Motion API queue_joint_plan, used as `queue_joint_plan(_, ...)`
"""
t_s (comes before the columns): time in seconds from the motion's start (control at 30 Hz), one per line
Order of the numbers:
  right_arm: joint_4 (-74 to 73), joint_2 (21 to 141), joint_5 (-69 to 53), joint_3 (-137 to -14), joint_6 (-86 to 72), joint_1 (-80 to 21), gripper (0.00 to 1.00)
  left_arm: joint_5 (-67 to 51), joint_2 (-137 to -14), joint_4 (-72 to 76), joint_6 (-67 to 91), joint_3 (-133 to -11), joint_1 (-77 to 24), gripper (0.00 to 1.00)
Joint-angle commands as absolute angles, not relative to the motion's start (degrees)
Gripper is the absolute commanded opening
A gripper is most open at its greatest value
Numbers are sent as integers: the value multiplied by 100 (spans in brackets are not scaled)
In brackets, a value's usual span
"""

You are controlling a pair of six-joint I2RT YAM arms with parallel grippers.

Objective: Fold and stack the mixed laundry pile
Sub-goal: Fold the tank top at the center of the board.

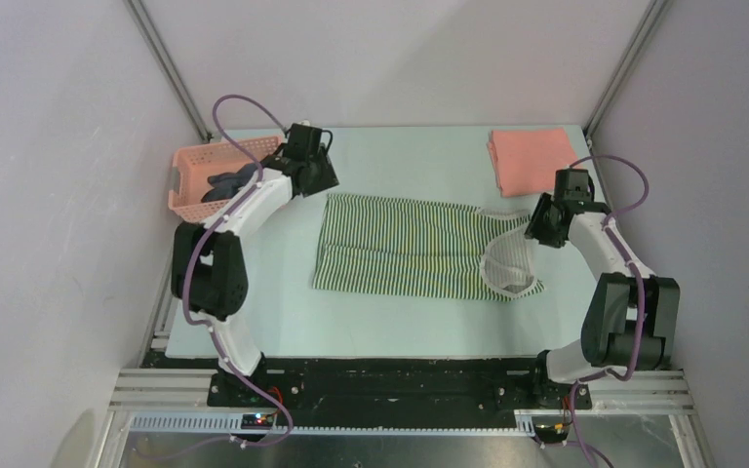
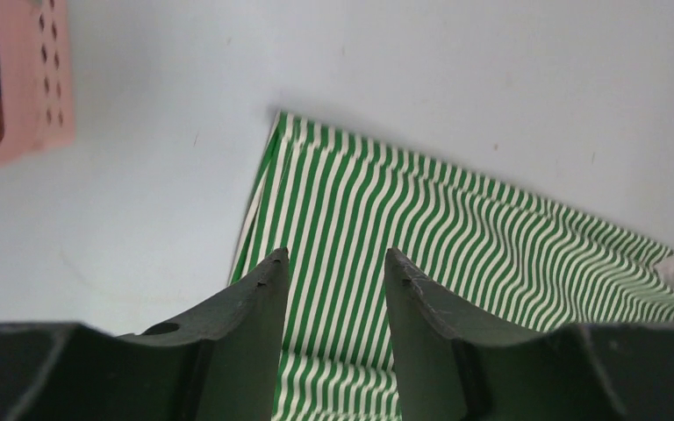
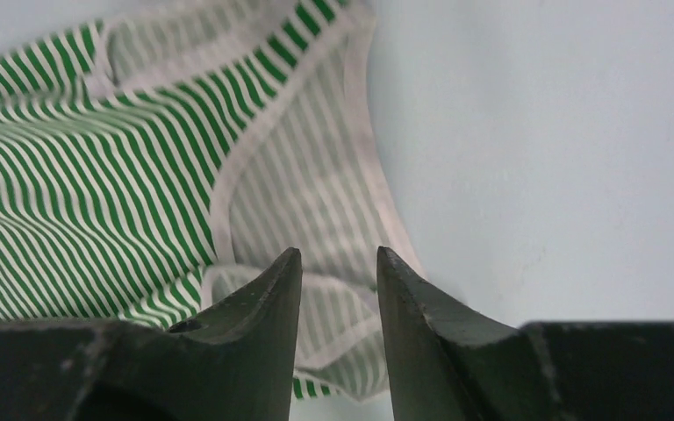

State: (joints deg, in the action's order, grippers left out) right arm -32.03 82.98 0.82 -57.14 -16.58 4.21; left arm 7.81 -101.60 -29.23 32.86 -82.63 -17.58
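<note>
Since the striped top (image 1: 400, 249) is lying spread out flat across the middle of the table (image 1: 254, 312), I'd say I'm at the fold-the-second-garment stage. The salmon-pink shirt (image 1: 532, 159) looks done, a neat folded square at the far right corner, well apart from everything else. The dark navy-grey one (image 1: 229, 183) is bunched up in the pink basket (image 1: 183, 190) at the far left, so that's for later.

Both my grippers are empty right now. My left gripper (image 2: 333, 256) hovers by the striped top's far left corner, jaws parted, and I can see stripes through the gap with nothing pinched. My right gripper (image 3: 338, 253) is the same deal at the other end. Its jaws are spread above the white-trimmed neck and armhole part, which sits a bit rumpled.

Next move, as I reckon it: drop both down, pinch the far edge at each end, then carry it toward me so the top halves lengthwise. The right side is the tricky bit. That trim is thin and loopy, so it's easy to catch one layer only and drag the whole thing crooked.
</note>
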Motion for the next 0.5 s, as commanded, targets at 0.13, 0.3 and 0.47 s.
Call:
queue_joint_plan(0.13, -2416, 9472, -347, -6885, -1565, 682, 47, 735, -11453, -2868, 2994, -9254, -1601, 51)
queue_joint_plan(0.3, -2569, 10241, -347, -7486, -1695, 715, 48, 471, -12079, -2874, 3094, -9750, -1464, 52)
queue_joint_plan(0.47, -2937, 10841, -234, -8096, -1729, 733, 48, 251, -12403, -2869, 3293, -9931, -1361, 53)
